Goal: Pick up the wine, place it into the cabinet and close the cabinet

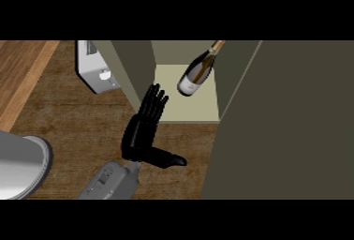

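Note:
The wine bottle (195, 74), dark with a pale label and a gold neck, lies tilted on the pale shelf (190, 110) inside the open cabinet, neck pointing to the upper right. My left hand (143, 131) is open in the air at the cabinet's opening. Its straight fingers (155, 99) point up at the lower end of the cabinet's left side panel (135, 65), and its thumb sticks out to the right. The hand holds nothing and is apart from the bottle. A large olive cabinet door (290, 126) fills the right of the view. My right hand does not show.
A grey and white appliance (97, 71) stands left of the cabinet at the back. A round grey vessel (19, 164) sits at the left edge. The dark wooden counter (76, 117) runs between them, with a lighter wooden strip (24, 65) at the upper left.

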